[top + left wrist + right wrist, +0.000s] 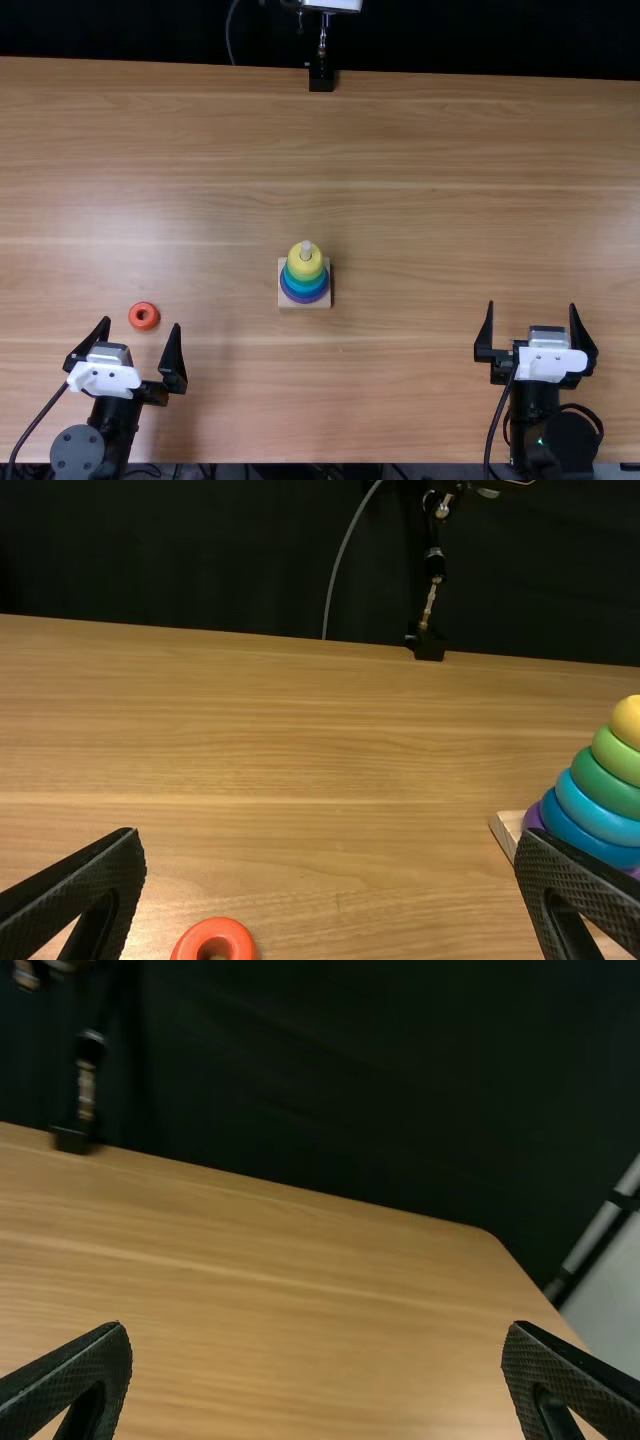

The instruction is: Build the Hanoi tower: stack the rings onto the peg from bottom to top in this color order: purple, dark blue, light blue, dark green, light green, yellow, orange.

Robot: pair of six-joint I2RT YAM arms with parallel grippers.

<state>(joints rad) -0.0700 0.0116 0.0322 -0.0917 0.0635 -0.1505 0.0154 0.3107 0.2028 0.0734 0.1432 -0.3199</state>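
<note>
Forward pointed, left end effector (141,323) spread near orange ring (153,318), right end effector (532,305) spread, both perhaps hovering

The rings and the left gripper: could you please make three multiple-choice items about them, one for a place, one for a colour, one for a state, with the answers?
1. Where is the orange ring?
A) on the peg
B) on the table, near the left gripper
C) at the table's far edge

2. Which colour is the lowest ring of the stack?
A) green
B) yellow
C) purple

3. How are the left gripper's jaws?
A) open
B) shut on a ring
C) shut and empty

Answers:
1. B: the top view shows it lying on the wood by that gripper.
2. C: purple shows below all the other rings.
3. A: the jaws stand wide apart.
</note>
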